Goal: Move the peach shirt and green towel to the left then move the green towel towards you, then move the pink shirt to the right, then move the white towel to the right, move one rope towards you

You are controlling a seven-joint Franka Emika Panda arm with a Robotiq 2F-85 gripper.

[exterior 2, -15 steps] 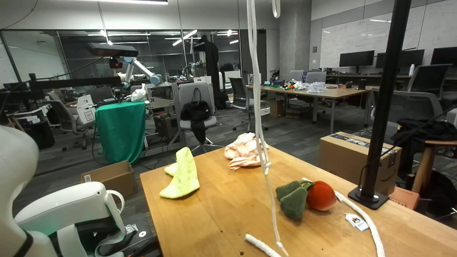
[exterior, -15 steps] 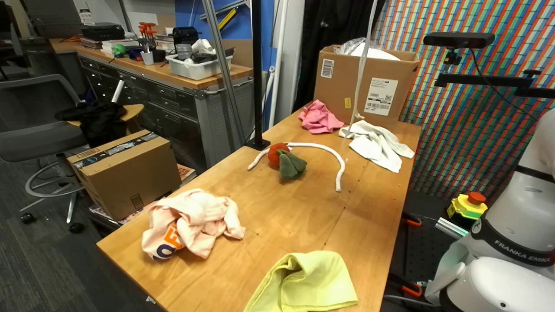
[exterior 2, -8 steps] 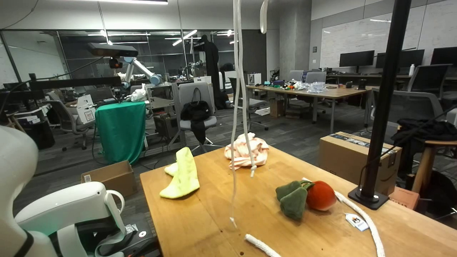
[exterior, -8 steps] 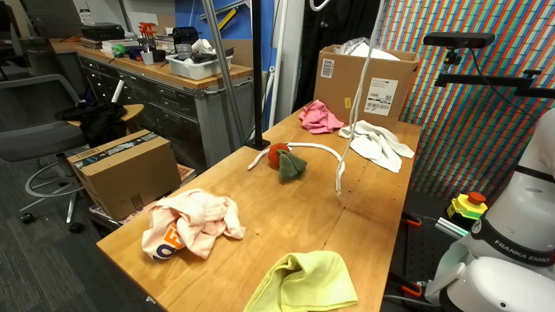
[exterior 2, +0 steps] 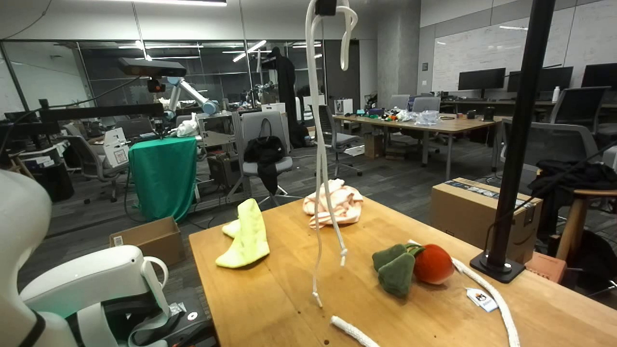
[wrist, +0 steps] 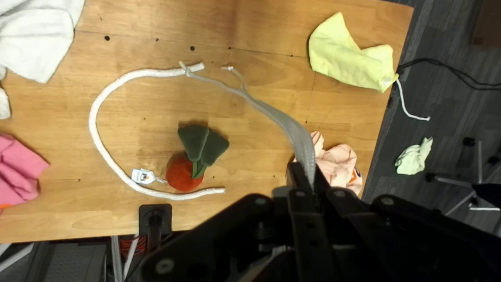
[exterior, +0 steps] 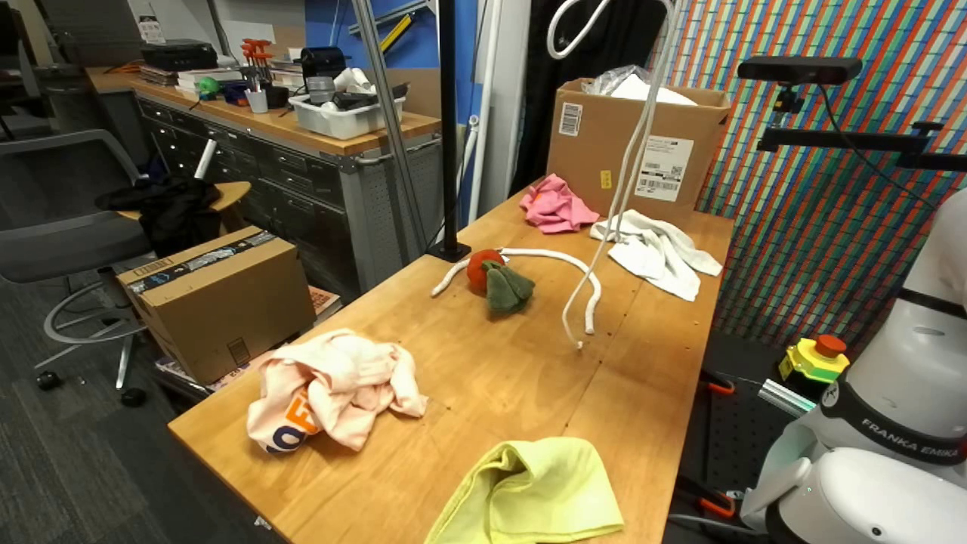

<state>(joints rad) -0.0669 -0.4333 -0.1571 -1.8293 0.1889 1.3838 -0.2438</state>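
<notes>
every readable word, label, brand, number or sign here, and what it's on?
"FRANKA EMIKA": black band on the robot arm.
"OF": peach shirt; folds may hide more.
Too small or blurred: labels on the large box, tape on the smaller box, print on the stack under it, tag on the plush, wall sign, faint whiteboard marks.

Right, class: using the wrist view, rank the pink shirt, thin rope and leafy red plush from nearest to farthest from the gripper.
1. Thin rope: held in the gripper.
2. Leafy red plush: left of the gripper in that picture.
3. Pink shirt: at the picture's left edge.
</notes>
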